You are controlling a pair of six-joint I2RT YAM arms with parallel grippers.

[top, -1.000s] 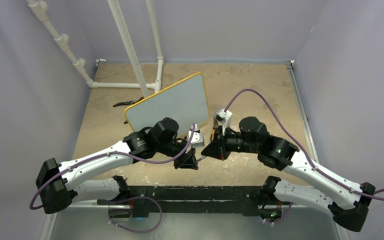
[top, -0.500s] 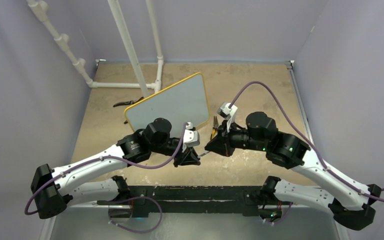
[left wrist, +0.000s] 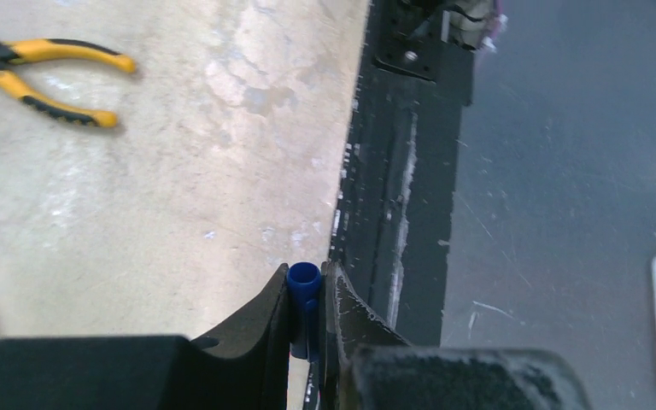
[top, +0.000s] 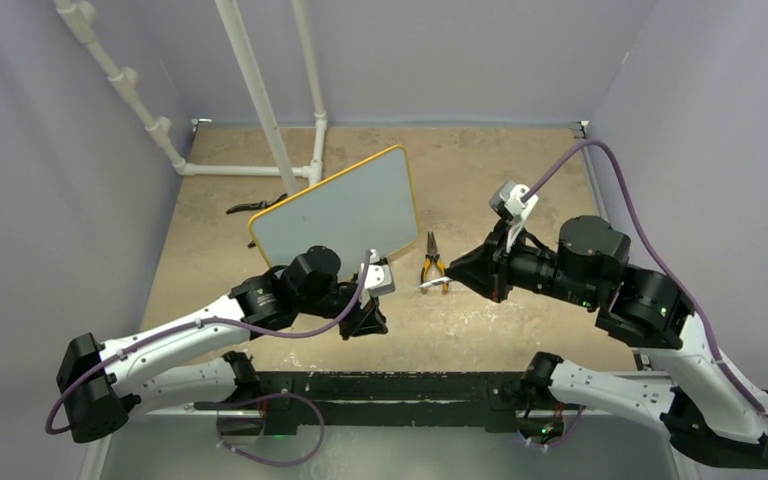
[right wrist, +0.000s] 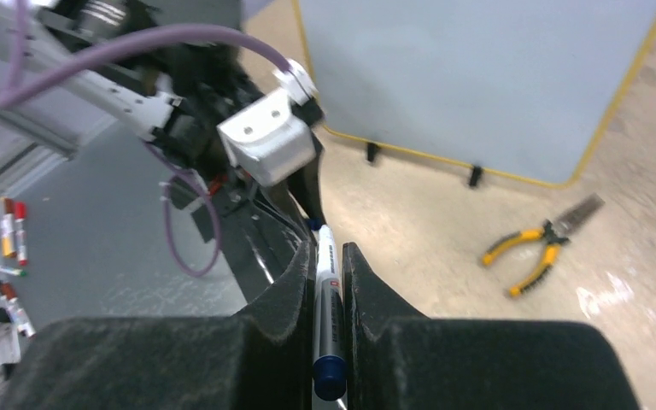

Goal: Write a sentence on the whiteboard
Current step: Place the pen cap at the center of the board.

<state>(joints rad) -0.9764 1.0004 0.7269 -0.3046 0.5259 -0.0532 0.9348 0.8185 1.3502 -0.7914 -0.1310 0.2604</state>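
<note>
Top external: pulled apart just now | left gripper [left wrist: 307, 278] clamps blue cap [left wrist: 304, 275] | right gripper [right wrist: 327, 252] clamps marker [right wrist: 326, 295] | whiteboard [top: 345, 210] blank, writing next

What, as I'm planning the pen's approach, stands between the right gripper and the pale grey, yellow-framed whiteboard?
The yellow-handled pliers lie flat on the table between the yellow-framed whiteboard's near right corner and the right gripper, which is shut on a white marker. The left gripper, shut on a blue cap, sits aside.
</note>
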